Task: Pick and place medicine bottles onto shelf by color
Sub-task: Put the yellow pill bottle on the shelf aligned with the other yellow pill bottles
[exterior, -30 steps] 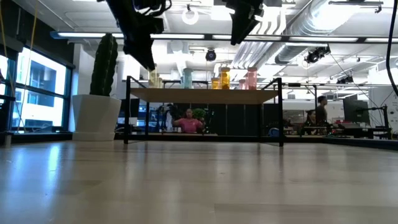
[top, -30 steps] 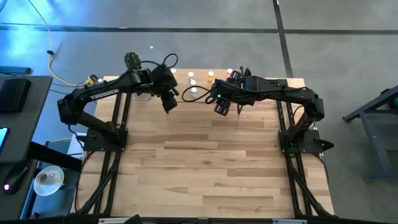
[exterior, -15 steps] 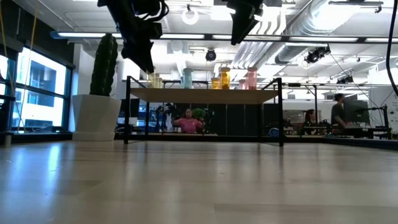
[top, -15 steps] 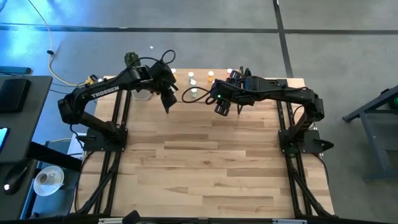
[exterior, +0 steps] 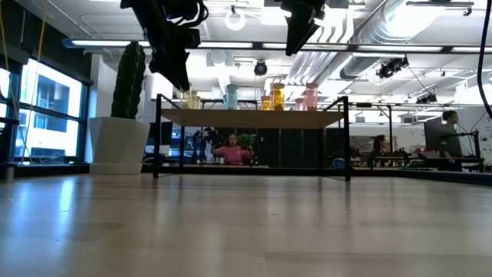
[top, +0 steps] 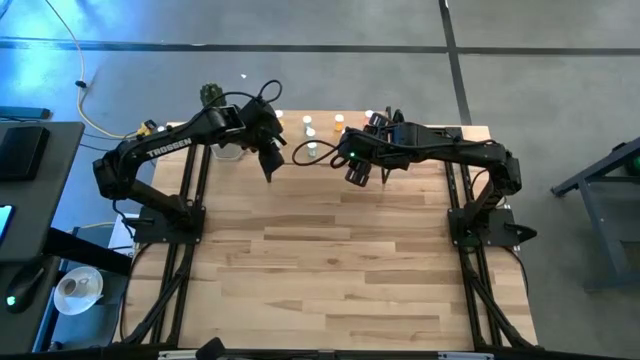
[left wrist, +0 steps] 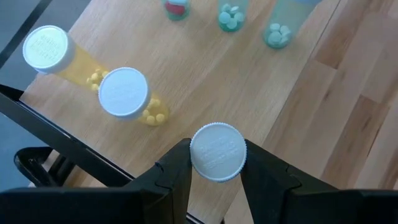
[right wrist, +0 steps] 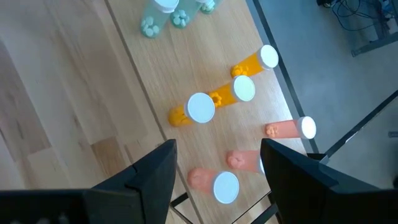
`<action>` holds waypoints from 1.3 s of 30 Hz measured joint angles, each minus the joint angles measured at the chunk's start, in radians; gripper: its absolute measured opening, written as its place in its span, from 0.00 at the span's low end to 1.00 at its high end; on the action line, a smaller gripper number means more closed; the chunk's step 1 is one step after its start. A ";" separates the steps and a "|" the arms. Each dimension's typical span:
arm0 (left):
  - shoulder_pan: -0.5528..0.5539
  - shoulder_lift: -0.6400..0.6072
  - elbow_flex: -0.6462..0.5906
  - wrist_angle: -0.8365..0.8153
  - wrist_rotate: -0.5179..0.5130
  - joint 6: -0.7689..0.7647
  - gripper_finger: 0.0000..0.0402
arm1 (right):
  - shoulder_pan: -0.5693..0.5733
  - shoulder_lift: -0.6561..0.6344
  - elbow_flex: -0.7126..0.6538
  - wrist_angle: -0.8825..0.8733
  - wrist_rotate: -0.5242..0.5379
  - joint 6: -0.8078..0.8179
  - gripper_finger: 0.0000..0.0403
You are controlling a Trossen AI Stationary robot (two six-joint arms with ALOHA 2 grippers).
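At the left of the light plank table [top: 330, 270], a small white-capped bottle [left wrist: 217, 151] is being pinched by the left claw [left wrist: 216, 171], and it is being held above the near edge of the low light-wood shelf on thin black legs [exterior: 254, 118], close beside two yellow bottles with white round caps [left wrist: 127, 96] that are already standing there. Its body colour is being hidden by its own cap, so the group it belongs to cannot be told, although a place beside the yellow pair is judged likely. Further along the shelf, pale green bottles [right wrist: 163, 15] are being kept together, then orange bottles with white caps [right wrist: 217, 102], and at the right end pink bottles [right wrist: 249, 168]. The right claw [right wrist: 214, 165] is being held spread and empty above the orange and pink groups. No bottle is being seen loose on the table in the high view, so the sorting is judged to be nearly finished, with the held bottle still to be set down.
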 joint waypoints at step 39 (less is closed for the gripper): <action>0.005 -0.027 0.000 0.008 -0.007 0.011 0.34 | 0.000 0.000 0.000 0.000 0.000 -0.045 0.56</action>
